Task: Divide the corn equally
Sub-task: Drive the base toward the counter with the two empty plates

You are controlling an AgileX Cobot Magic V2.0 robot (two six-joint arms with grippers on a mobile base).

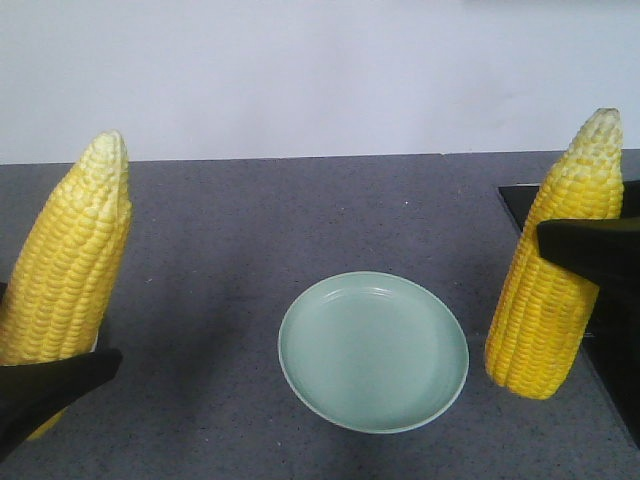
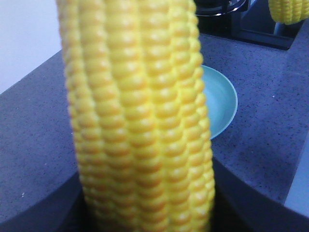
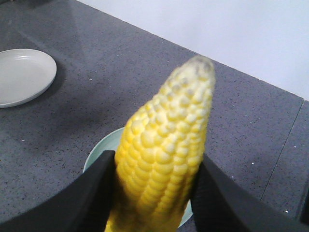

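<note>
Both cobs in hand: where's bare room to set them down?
Green plate empty; white plate also bare. Open counter behind the green plate. Sides crowded: left gripper with left cob, right gripper with right cob.

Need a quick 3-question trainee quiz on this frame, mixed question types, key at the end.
1. True or false: the green plate already has a cob lying on it.
2. Multiple choice: what does the right gripper hold? A) a spoon B) a corn cob C) nothing
3. Short answer: in the right wrist view, what sits on the counter at far left, apart from the green plate?

Key
1. False. The plate is bare; the left cob is in the left gripper and the right cob is in the right gripper, both held up with tips pointing upward.
2. B.
3. A white plate, with nothing on it.
</note>
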